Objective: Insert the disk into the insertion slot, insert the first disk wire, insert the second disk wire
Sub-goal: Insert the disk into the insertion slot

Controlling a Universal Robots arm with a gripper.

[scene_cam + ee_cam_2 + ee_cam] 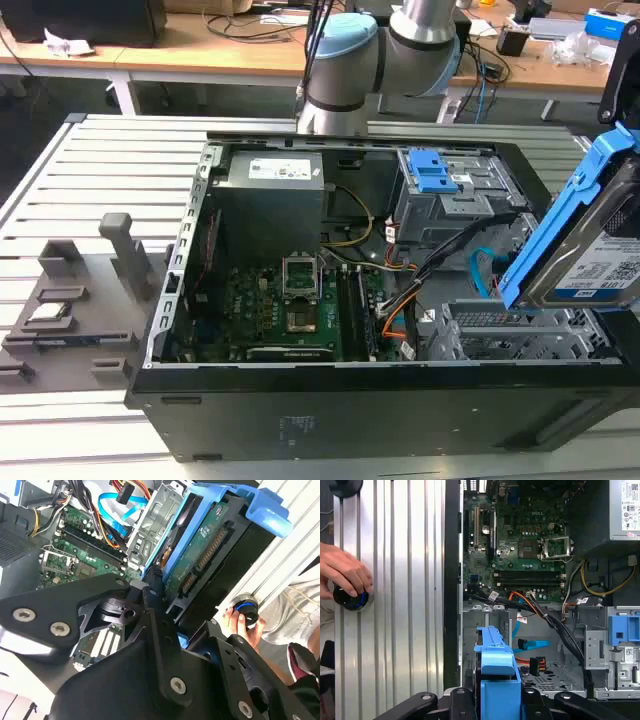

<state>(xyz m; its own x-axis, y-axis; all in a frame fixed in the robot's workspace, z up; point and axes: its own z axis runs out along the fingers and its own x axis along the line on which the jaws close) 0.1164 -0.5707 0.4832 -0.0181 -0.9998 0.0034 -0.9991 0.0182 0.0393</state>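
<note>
A ribbed aluminium table point(90, 160) stands before cluttered wooden desks point(170, 52).

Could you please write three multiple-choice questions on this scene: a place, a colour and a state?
1. Where is the disk? A seated in a drive cage; B held up over the case, at the exterior view's right; C flat on the table.
2. What colour is its carrier frame? A red; B yellow; C blue.
3. How is the end effector? A shut on the disk; B open and empty; C shut on a cable.
Key: B, it hangs tilted above the case; C, bright blue in both wrist views; A, the frame sits clamped in it.
</note>
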